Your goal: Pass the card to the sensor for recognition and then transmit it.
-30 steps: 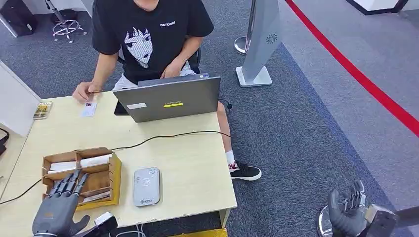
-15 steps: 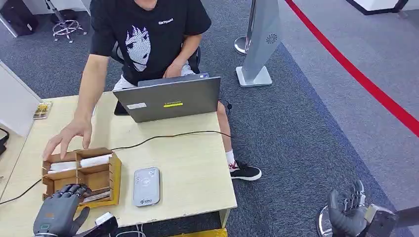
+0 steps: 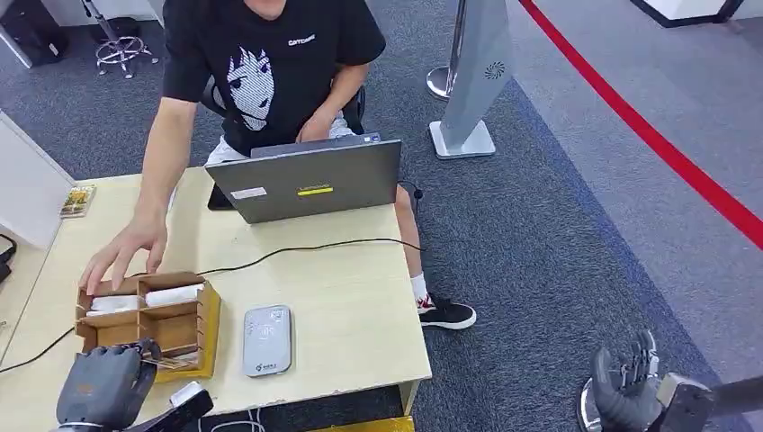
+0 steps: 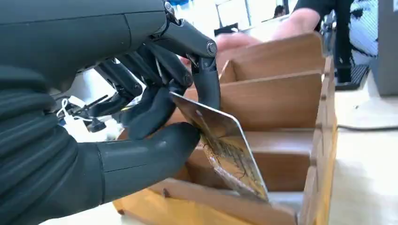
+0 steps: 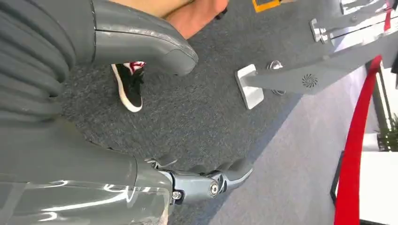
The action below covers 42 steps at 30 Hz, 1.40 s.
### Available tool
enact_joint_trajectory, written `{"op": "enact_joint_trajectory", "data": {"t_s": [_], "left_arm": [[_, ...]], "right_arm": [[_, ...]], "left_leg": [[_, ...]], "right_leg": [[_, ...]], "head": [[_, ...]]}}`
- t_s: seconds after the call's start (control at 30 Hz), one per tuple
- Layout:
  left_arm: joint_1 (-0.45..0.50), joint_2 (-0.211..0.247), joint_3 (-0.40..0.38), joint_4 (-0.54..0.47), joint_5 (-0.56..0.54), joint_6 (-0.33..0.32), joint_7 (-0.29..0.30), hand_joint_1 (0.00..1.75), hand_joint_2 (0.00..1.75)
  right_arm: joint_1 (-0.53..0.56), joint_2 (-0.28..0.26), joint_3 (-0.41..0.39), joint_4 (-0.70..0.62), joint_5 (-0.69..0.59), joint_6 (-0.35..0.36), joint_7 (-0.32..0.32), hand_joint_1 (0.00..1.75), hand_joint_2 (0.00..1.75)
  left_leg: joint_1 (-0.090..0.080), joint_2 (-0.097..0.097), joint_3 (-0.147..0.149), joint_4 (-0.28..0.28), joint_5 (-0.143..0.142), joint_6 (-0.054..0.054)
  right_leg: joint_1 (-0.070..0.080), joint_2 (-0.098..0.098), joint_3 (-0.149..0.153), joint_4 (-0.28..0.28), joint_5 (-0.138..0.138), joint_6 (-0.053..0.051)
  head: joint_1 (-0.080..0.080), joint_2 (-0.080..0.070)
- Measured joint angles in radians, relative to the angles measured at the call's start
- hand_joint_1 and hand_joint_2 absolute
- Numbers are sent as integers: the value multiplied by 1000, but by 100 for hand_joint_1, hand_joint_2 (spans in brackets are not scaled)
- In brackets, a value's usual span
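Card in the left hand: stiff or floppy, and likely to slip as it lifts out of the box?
The card looks thin and flat with no visible bend, so probably stiff and light. The left hand pinches it near one end between thumb and fingers, so it may pivot or slip. Its far end sits in the wooden box and could snag.

Right hand [image 5: 141, 154] hangs over grey carpet [image 5: 197, 117], thumb apart from fingers, holding nothing. Beyond it: person's black shoe w/ white sole [image 5: 127, 86], a white-based grey stand [image 5: 300, 79], and a red barrier belt [image 5: 356, 154].
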Motion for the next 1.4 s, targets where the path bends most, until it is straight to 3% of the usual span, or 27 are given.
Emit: {"op": "enact_joint_trajectory", "data": {"t_s": [0.4,0.57,0.83,1.1,1.4], "left_arm": [[-2,-6,0,-4,5,22,-9,175,175],[-40,-4,26,-57,50,28,-7,175,175],[-170,-5,87,-206,88,-91,60,175,175],[-210,-5,99,-233,64,-89,77,175,175],[-279,-5,133,-236,47,-103,137,175,175]], "right_arm": [[11,3,21,0,0,-5,-1,0,175],[13,4,24,0,-1,-15,-2,0,175],[14,5,26,-2,-6,-7,15,0,175],[14,5,34,7,-13,2,19,0,175],[10,5,52,12,-22,4,19,0,175]], "left_leg": [[0,0,0,0,0,0],[0,0,0,0,0,0],[0,0,0,0,1,0],[0,0,-1,0,0,0],[0,0,0,0,1,1]], "right_leg": [[0,0,0,0,0,0],[0,0,0,0,0,0],[0,0,0,0,0,0],[0,0,0,0,0,0],[0,0,0,0,0,0]], "head": [[0,0],[0,0],[0,0],[0,0],[0,0]]}}
